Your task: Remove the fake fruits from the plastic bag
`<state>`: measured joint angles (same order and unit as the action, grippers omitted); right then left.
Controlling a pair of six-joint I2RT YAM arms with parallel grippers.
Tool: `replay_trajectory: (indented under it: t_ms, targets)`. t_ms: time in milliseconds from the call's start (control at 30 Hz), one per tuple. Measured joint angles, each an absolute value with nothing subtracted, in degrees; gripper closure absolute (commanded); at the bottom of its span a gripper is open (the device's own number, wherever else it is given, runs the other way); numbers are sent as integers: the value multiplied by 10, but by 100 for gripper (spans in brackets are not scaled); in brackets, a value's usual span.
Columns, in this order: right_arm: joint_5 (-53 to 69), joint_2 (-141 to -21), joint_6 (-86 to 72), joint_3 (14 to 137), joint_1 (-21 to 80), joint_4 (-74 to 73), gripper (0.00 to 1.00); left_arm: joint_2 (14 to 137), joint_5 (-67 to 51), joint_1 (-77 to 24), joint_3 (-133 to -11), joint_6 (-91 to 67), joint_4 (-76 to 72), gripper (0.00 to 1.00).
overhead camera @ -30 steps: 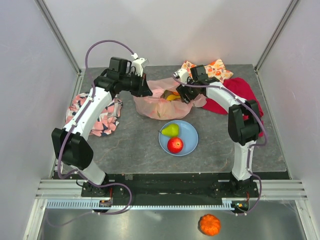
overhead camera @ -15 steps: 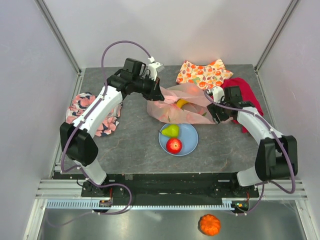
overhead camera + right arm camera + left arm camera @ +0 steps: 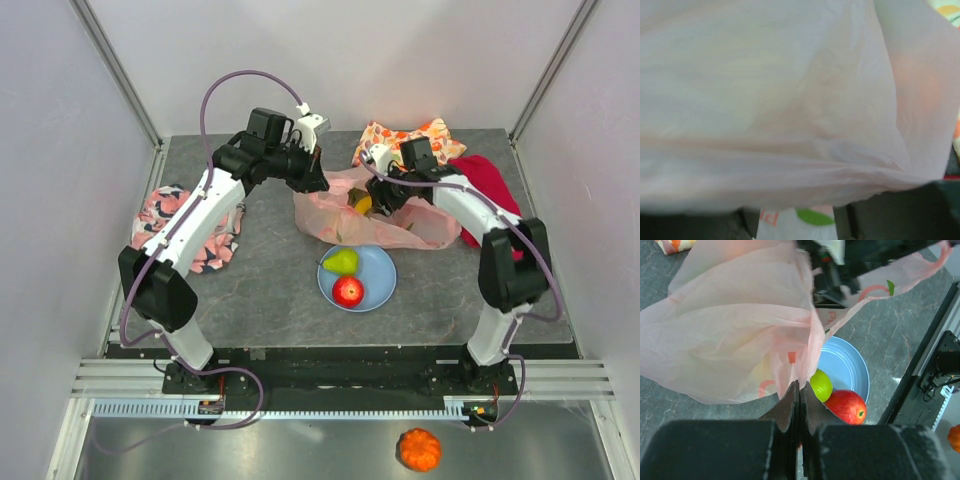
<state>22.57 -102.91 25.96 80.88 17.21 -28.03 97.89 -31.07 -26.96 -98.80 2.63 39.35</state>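
The bag (image 3: 420,228) lies toward the back of the counter (image 3: 260,280), just behind the plate (image 3: 383,262). It is thin, pink and see-through, crumpled, with red lettering on it. Its left edge is pulled up into a peak. The left gripper (image 3: 799,391) is pinched closed on that edge, with the film caught between its fingers.

The right gripper (image 3: 383,197) is down at the bag's mouth with pink film around it. It is part open. Its own camera shows only bag film pressed close, blurred, with a scrap of the print at the bottom.

One yellow fruit (image 3: 362,205) shows at the opening, half covered by the gripper and the film. A pale yellowish shape shows faintly through the bag in the left wrist view, too hazy to name. A dark olive-green thing also shows beside the yellow fruit; anything else inside is hidden.

A green pear (image 3: 342,262) and a red apple (image 3: 348,291) sit on the plate, touching each other. From the left wrist the bag covers part of the pear and plate.
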Motion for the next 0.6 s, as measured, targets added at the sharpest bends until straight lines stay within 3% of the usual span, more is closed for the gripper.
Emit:
replay_trajectory:
  t_ms: [167, 267, 367, 600]
  targets:
    - [201, -1148, 218, 919, 175, -291, 46, 979, -303, -270, -988, 27, 394, 98]
    - [171, -1182, 195, 952, 175, -298, 27, 979, -301, -270, -988, 27, 394, 98]
    - [131, -1191, 174, 966, 175, -292, 19, 979, -301, -270, -988, 27, 394, 98]
    - [51, -1191, 155, 966, 175, -248, 9, 979, -304, -270, -991, 27, 394, 99]
